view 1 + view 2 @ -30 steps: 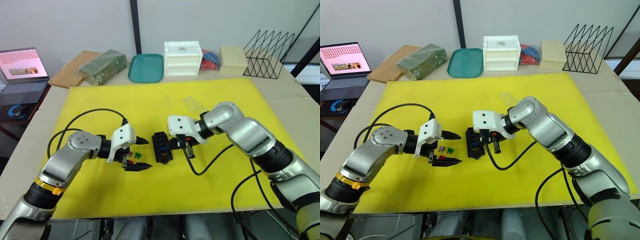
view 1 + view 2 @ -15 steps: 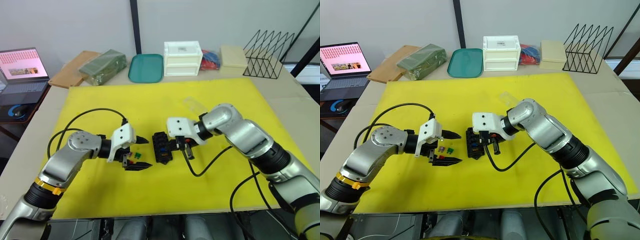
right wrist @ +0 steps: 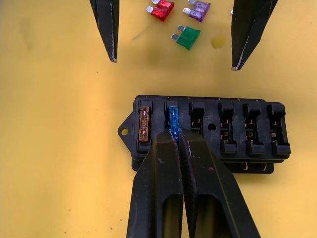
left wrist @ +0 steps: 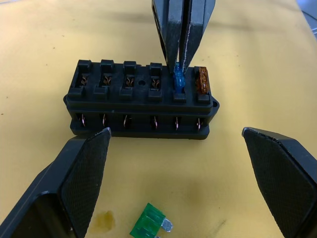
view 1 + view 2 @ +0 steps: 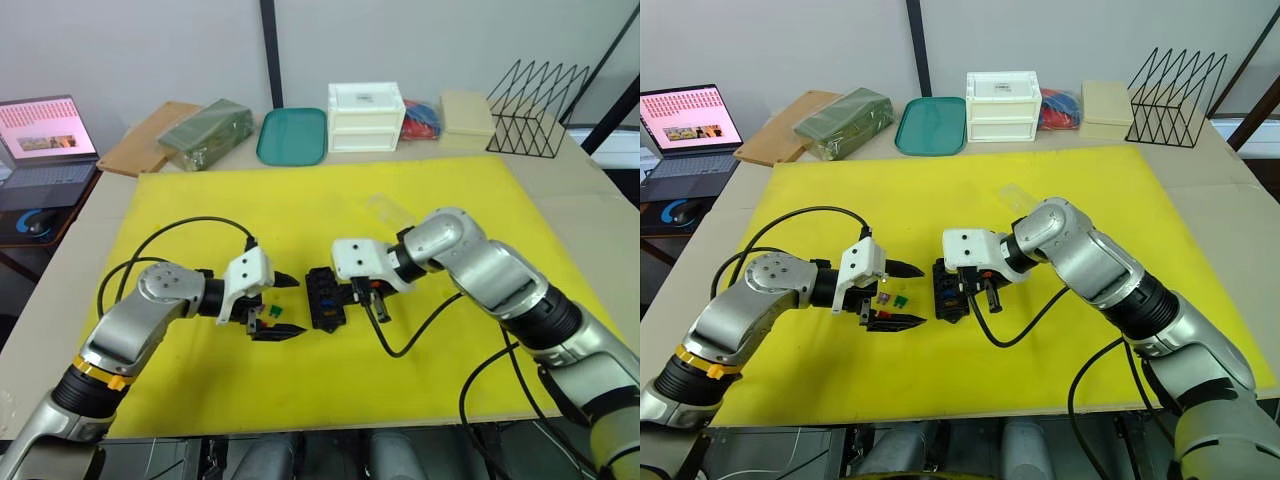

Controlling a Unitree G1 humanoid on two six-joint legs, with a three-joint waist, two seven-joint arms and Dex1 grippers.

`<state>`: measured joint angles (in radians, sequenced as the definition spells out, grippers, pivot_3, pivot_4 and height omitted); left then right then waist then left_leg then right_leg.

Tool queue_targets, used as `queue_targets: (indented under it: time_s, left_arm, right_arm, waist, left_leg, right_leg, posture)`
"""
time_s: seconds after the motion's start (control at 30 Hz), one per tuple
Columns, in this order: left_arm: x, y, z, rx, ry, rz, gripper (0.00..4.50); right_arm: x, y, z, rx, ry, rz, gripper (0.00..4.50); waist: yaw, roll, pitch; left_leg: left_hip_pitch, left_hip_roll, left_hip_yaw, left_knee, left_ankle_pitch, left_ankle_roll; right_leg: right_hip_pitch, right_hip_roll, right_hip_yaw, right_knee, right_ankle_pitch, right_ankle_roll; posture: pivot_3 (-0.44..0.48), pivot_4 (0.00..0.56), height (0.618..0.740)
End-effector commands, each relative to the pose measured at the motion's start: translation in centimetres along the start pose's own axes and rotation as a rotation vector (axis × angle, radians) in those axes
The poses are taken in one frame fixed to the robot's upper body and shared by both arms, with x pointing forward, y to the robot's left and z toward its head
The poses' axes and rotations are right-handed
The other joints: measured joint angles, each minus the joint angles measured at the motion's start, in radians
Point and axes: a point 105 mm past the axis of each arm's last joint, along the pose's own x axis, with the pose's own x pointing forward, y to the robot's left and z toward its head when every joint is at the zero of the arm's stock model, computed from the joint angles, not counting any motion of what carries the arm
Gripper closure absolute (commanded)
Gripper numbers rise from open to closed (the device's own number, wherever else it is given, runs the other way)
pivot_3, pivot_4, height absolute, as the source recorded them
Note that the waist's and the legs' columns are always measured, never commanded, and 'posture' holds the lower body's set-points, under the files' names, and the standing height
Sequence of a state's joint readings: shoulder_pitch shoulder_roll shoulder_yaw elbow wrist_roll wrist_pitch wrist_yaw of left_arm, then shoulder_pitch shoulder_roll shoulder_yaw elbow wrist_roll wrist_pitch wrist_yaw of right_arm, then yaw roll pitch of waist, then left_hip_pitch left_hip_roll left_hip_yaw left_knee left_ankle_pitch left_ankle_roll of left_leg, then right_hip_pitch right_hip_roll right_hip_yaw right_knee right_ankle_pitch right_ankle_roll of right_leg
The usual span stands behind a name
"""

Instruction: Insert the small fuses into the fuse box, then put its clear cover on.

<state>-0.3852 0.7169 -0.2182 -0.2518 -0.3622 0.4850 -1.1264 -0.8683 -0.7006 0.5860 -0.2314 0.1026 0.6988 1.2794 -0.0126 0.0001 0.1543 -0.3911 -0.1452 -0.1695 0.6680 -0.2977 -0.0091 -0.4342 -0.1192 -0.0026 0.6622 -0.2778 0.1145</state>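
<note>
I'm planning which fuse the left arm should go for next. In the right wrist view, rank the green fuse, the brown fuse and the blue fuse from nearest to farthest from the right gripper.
1. Blue fuse: pinched by the right gripper, in the fuse box.
2. Brown fuse: seated in the neighbouring end slot.
3. Green fuse: loose on the yellow mat, beyond the box, by the left gripper.

We're at a lab or office test bench: a table [image 5: 590, 215] covered by a yellow mat [image 5: 330, 200]. Behind the mat sit a white drawer box [image 5: 366, 117], a teal tray [image 5: 292, 136] and a black wire rack [image 5: 538, 107]. A laptop [image 5: 45, 140] is left of the mat.
</note>
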Motion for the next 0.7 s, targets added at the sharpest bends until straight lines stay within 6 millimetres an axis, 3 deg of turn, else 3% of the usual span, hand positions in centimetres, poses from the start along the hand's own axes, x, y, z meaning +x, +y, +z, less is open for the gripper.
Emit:
queue_targets:
  time_s: [0.03,0.3,0.57,0.7]
  left_arm:
    - [-0.1,0.1,0.5,0.029,-0.016,0.009,0.03]
    - [-0.1,0.0,0.5,0.029,-0.016,0.014,0.03]
    - [-0.1,0.1,0.4,0.027,-0.014,0.02,0.03]
    - [-0.2,0.1,0.3,0.023,-0.013,0.025,0.0]
  right_arm:
    - [0.4,-0.1,-0.3,-0.024,0.036,-0.013,4.5]
    - [1.2,0.1,-1.5,-0.035,0.085,-0.01,4.5]
    - [0.8,-0.1,-0.8,-0.038,0.059,-0.022,4.5]
    - [0.2,-0.1,0.5,-0.022,0.014,-0.024,3.5]
  waist:
    - [0.0,0.0,0.0]
    - [-0.001,0.0,0.0]
    - [-0.001,0.0,-0.001]
    - [0.0,0.0,-0.001]
  left_leg:
    - [0.0,0.0,0.0,0.0,0.0,0.0]
    - [0.001,0.0,0.0,0.0,0.0,0.0]
    - [0.001,0.0,0.0,0.0,0.0,0.0]
    - [0.001,0.0,0.0,0.0,0.0,0.0]
  right_leg:
    - [0.0,0.0,0.0,0.0,0.0,0.0]
    - [0.0,0.0,0.0,0.0,0.0,0.0]
    - [0.001,0.0,0.0,0.0,0.0,0.0]
    - [0.001,0.0,0.0,0.0,0.0,0.0]
  posture:
    - [0.0,0.15,0.74]
    - [0.0,0.15,0.74]
    - [0.0,0.15,0.74]
    - [0.0,0.15,0.74]
